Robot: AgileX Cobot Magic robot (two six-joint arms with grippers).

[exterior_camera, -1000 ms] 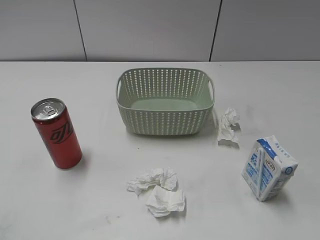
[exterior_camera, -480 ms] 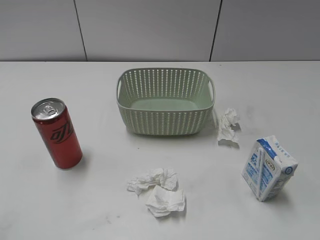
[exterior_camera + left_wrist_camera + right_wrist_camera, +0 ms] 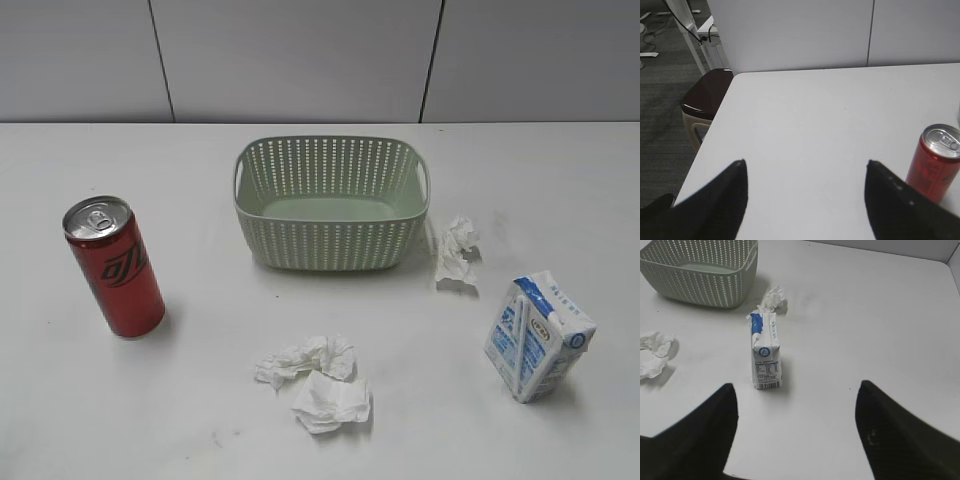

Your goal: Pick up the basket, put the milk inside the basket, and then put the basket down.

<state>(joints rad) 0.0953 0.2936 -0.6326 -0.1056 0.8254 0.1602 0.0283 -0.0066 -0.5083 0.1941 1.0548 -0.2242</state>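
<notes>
The pale green basket (image 3: 332,203) stands empty on the white table at the back middle; it also shows in the right wrist view (image 3: 702,271) at the top left. The white and blue milk carton (image 3: 537,336) stands upright at the front right and shows in the right wrist view (image 3: 765,351). My right gripper (image 3: 796,386) is open and empty, above the table just short of the milk. My left gripper (image 3: 805,162) is open and empty over bare table left of the red can. Neither gripper shows in the exterior view.
A red soda can (image 3: 114,266) stands at the left, also in the left wrist view (image 3: 936,163). Crumpled tissues lie in front of the basket (image 3: 315,380) and to its right (image 3: 456,249). The table's left edge and a brown bin (image 3: 705,97) show in the left wrist view.
</notes>
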